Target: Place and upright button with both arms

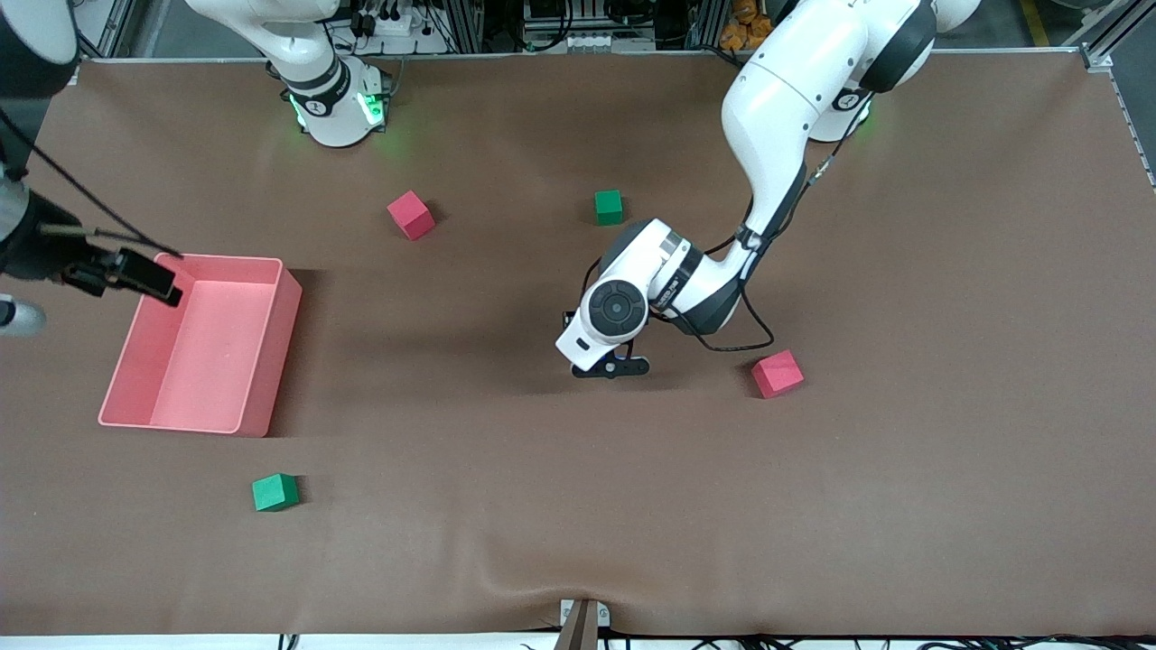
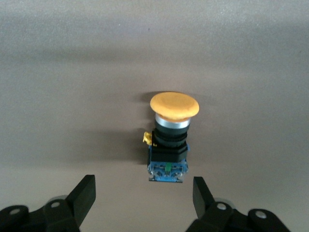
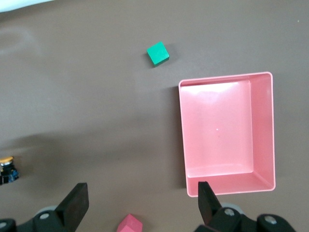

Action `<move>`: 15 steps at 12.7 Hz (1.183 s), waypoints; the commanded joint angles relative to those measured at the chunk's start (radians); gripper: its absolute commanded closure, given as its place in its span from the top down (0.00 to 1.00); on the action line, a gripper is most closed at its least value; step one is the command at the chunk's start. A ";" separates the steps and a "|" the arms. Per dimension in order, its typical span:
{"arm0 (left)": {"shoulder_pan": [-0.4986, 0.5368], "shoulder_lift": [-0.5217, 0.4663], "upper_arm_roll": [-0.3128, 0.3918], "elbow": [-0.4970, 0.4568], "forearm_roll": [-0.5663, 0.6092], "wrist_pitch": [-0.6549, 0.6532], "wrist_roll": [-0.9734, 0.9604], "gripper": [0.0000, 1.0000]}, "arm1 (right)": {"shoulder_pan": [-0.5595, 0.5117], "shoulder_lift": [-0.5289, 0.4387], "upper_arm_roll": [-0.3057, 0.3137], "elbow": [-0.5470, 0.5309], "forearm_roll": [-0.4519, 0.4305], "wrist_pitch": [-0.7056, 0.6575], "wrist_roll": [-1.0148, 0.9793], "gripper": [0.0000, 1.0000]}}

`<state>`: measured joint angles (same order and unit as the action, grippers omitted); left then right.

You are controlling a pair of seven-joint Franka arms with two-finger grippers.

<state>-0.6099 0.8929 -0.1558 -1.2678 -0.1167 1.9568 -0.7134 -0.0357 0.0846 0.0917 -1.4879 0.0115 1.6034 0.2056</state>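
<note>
The button (image 2: pixel 169 140) lies on its side on the brown table, orange cap away from my left gripper (image 2: pixel 143 193) and blue end toward it. The left gripper is open, low over the table, its fingers (image 2: pixel 84 193) just short of the button and not touching it. In the front view the left gripper (image 1: pixel 612 367) is at mid-table and its hand hides the button. My right gripper (image 3: pixel 141 203) is open and empty, high over the pink bin's (image 1: pixel 280 343) end of the table (image 1: pixel 198 200). The button shows small at the edge of the right wrist view (image 3: pixel 7 168).
The pink bin (image 3: pixel 182 135) is empty. A red cube (image 1: pixel 777 374) lies beside the left gripper, toward the left arm's end. Another red cube (image 1: pixel 411 215) and a green cube (image 1: pixel 609 207) lie nearer the bases. A green cube (image 1: pixel 275 492) lies nearer the front camera than the bin.
</note>
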 commanded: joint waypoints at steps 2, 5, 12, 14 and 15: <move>-0.010 0.037 0.006 0.045 -0.018 0.019 -0.009 0.80 | -0.021 -0.143 0.011 -0.223 -0.008 0.090 -0.032 1.00; -0.011 0.049 -0.001 0.053 -0.018 0.028 -0.009 0.79 | -0.013 -0.126 0.013 -0.164 -0.025 0.083 -0.136 1.00; -0.013 0.057 -0.005 0.053 -0.018 0.062 0.024 0.75 | -0.029 -0.052 0.011 0.005 -0.070 -0.056 -0.140 1.00; -0.010 0.057 -0.005 0.051 -0.018 0.062 0.041 0.71 | -0.027 -0.052 -0.001 0.005 -0.067 -0.056 -0.143 1.00; -0.010 0.058 -0.004 0.051 -0.018 0.063 0.043 0.70 | -0.027 -0.052 -0.001 0.006 -0.065 -0.056 -0.150 1.00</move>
<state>-0.6158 0.9262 -0.1633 -1.2502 -0.1168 2.0151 -0.6900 -0.0418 0.0120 0.0787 -1.5196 -0.0405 1.5703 0.0764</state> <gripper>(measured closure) 0.256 0.000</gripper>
